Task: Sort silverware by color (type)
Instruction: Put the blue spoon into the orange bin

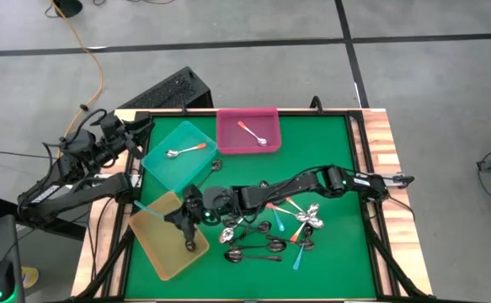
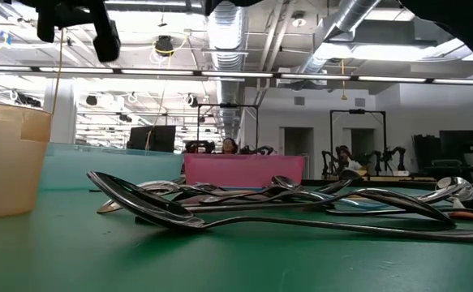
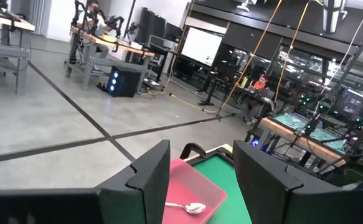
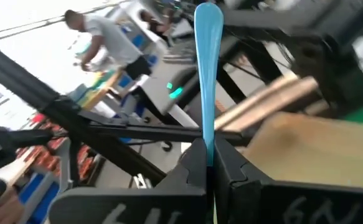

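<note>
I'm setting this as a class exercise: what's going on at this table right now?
The right gripper is shut on a light blue-handled spoon, holding it over the yellow tray. The teal tray and pink tray each hold one orange-handled spoon. The spoon pile waits unsorted. The left gripper idles at the table's edge.

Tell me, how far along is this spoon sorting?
Barely begun. One orange-handled spoon lies in the teal tray, another in the pink tray. The right gripper is shut on a light blue-handled spoon over the yellow tray. A pile of mixed spoons remains on the green mat.
</note>
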